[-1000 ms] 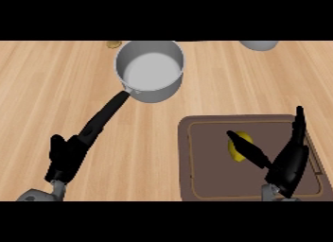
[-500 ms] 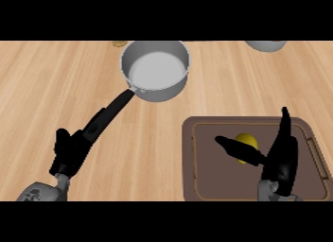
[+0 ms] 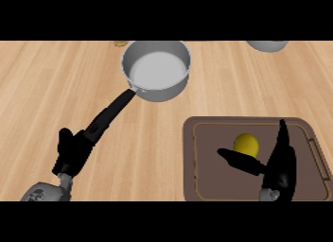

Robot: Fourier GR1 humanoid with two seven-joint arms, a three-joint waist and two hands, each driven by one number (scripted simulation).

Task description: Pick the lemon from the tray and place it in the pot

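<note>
Lower right of the frame: a dark brown tray (image 3: 191,160) with a raised rim, flat on the pale wooden counter (image 3: 43,94). In the tray's upper middle, the lemon (image 3: 247,144) — yellow, whole, down on the tray floor.

Around it from below, the right hand (image 3: 277,169), black and open. Fingers (image 3: 282,137) straight and together, pointing toward the top of the frame, just right of the lemon. Thumb (image 3: 235,159) spread out to the left, just under the lemon. Lemon therefore in the gap between thumb and fingers. Contact between hand and fruit impossible to tell from this angle.

Upper middle of the frame: the pot (image 3: 156,66), grey metal, round, upright, mouth open, pale bottom showing. From its lower left side, a long black handle (image 3: 112,111) slanting down toward the lower left. Pot and tray well apart, counter between them.

Lower left of the frame: the left hand (image 3: 73,152), black, closed around the handle's far end, holding it. Below it, a bit of grey forearm (image 3: 43,193).

At the top edge, right of the pot, part of a grey vessel (image 3: 268,45), cut off by the frame. Left of the pot's rim, a small yellowish-brown thing (image 3: 119,43), too small to name.
</note>
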